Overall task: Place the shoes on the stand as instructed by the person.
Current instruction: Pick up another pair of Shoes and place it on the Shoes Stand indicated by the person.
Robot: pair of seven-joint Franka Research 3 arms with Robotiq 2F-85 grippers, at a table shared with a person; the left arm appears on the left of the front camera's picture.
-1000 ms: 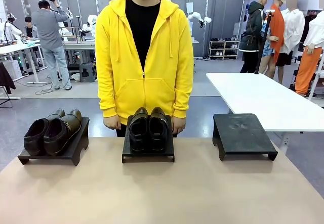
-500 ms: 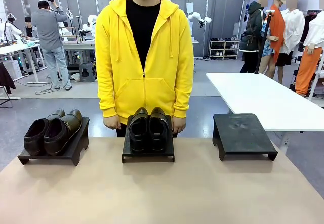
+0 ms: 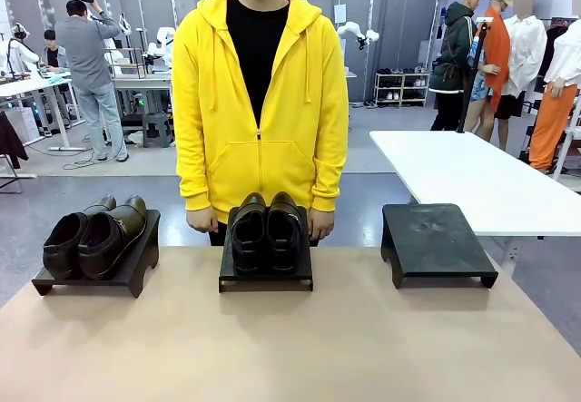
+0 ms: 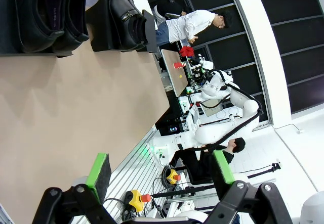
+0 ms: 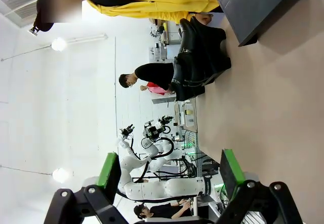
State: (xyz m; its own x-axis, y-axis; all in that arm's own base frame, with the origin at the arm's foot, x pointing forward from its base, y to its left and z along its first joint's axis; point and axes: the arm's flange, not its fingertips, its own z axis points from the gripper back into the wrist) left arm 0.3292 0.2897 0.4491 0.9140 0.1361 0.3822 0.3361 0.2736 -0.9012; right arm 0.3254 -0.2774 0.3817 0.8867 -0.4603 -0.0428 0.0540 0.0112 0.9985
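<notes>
While the person [image 3: 259,102] in a bright yellow zip hoodie stands at the far edge, the broad matte tan table [image 3: 300,348] carries three low black wedge-shaped stands in a row. Its right stand [image 3: 434,241] is bare, its flat top faintly scuffed. On the middle stand [image 3: 266,275] sits the glossy black pair [image 3: 266,230], toes forward; on the left stand [image 3: 136,259] rests the duller brownish-black pair [image 3: 93,236]. Both the left gripper [image 4: 161,176] and right gripper [image 5: 169,176] hang released, green pads apart, above the tabletop.
</notes>
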